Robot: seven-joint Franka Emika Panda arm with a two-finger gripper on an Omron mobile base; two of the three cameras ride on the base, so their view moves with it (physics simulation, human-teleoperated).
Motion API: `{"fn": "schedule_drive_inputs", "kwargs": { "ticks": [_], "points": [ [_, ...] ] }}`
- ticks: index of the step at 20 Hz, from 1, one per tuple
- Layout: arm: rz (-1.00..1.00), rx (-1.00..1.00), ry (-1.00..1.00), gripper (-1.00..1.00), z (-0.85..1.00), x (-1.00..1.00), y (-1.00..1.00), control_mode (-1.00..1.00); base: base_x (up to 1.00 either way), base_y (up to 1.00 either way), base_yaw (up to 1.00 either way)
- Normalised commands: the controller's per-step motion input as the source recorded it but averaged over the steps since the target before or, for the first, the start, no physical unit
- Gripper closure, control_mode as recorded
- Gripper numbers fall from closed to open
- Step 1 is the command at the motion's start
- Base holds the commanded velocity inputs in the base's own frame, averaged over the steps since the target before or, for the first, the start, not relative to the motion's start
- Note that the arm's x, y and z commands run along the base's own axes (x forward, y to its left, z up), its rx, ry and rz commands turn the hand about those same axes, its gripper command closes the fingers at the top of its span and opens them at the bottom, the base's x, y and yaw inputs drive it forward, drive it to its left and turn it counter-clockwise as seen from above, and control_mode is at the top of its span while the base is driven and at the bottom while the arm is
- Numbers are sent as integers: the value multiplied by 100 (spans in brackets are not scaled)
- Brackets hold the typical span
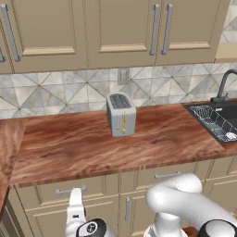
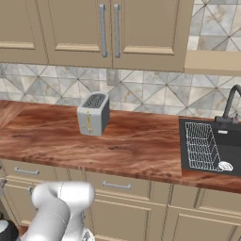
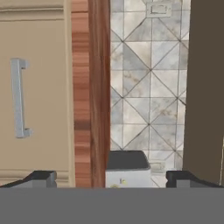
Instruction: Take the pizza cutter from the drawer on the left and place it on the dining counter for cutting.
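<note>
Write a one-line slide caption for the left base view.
Toaster stands on the wood counter left of the black sink, above closed drawers; white arm low in front.

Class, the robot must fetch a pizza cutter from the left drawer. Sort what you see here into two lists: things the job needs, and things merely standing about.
Needed for the job:
- drawer, shut
- claw, open, empty

Just standing about:
- toaster
- sink with its wire rack
- tap
- upper cupboards

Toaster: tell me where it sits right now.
The toaster stands upright on the wood counter against the tiled backsplash, left of the black sink, under the upper cabinets.
</note>
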Motion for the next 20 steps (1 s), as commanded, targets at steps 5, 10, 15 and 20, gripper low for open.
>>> {"fn": "schedule_drive_inputs", "kwargs": {
  "ticks": [5,10,15,20],
  "points": [
    [0,-5,-5,-100,-28,0,6,-100,0,0,0],
    [0,-1,-1,-100,-26,0,2,-100,0,0,0],
    [0,-2,-2,-100,-33,0,2,-100,0,0,0],
    [0,-3,-3,-100,-37,2,6,-100,0,0,0]
  ]
}}
